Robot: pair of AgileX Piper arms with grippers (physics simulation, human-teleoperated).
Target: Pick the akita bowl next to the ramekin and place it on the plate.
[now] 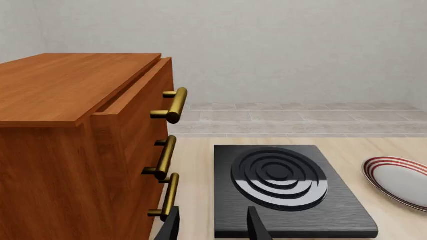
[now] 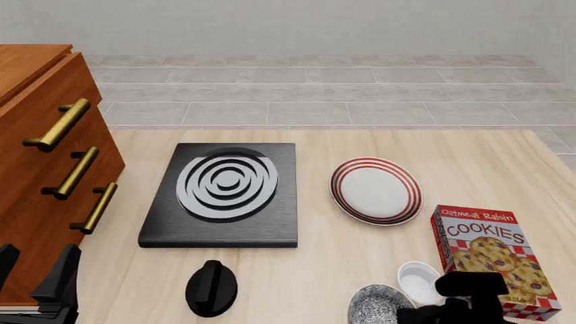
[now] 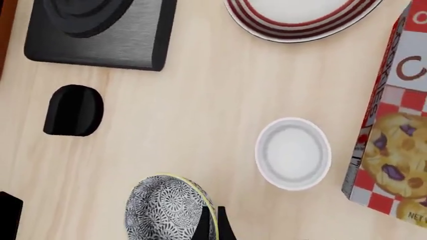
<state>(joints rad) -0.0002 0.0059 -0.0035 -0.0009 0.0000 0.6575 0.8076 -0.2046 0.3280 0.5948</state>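
The akita bowl (image 3: 163, 210), grey-and-white patterned with a pale rim, sits at the table's near edge (image 2: 378, 305). Right beside it is the plain white ramekin (image 3: 293, 152) (image 2: 419, 279). My right gripper (image 3: 213, 226) has its two thin fingers pinched together on the bowl's rim, on the side facing the ramekin. The red-ringed plate (image 2: 376, 190) (image 3: 300, 17) lies farther back, right of the stove. My left gripper (image 1: 213, 227) stands open with nothing in it near the cabinet at the front left (image 2: 36, 273).
A black stove (image 2: 225, 192) with white rings lies mid-table, with a black knob-shaped object (image 2: 212, 287) in front of it. A cookie box (image 2: 490, 260) stands right of the ramekin. A wooden drawer cabinet (image 2: 45, 155) with brass handles fills the left side.
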